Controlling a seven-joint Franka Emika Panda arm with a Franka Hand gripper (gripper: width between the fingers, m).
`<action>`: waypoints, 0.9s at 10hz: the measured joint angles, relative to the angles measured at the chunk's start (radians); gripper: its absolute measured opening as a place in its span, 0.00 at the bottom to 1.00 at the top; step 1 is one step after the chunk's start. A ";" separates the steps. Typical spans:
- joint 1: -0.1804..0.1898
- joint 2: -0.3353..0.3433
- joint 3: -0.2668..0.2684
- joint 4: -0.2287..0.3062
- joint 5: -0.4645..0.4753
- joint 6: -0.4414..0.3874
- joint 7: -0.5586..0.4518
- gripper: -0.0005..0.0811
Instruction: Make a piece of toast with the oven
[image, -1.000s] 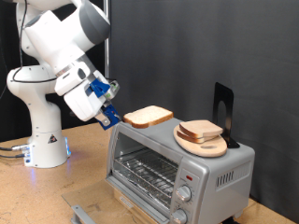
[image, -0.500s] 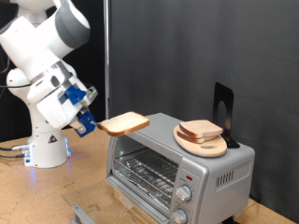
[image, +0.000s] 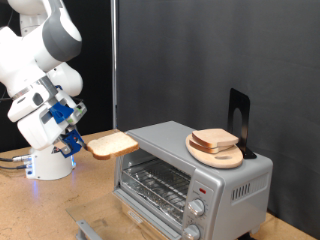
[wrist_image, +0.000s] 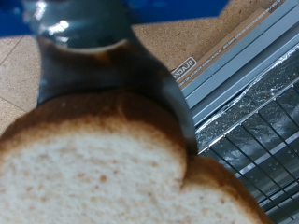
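The tool (image: 72, 146) is held in open air off the exterior view's left of the oven (image: 195, 172), gripping the piece of toast (image: 111, 146), whose far edge is seen just beside the oven's upper left corner. The oven mouth is unblocked, its door (image: 110, 222) dropped flat and the wire rack (image: 158, 187) exposed. The roof's right part is occupied by a round board (image: 216, 153) stacked with bread, with a black stand (image: 238, 118) behind it.
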 joint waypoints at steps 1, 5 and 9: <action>0.000 0.001 0.000 0.000 0.000 0.000 0.000 0.45; 0.001 0.020 0.013 -0.044 -0.032 0.076 0.000 0.45; 0.012 0.070 0.062 -0.096 -0.034 0.196 -0.018 0.45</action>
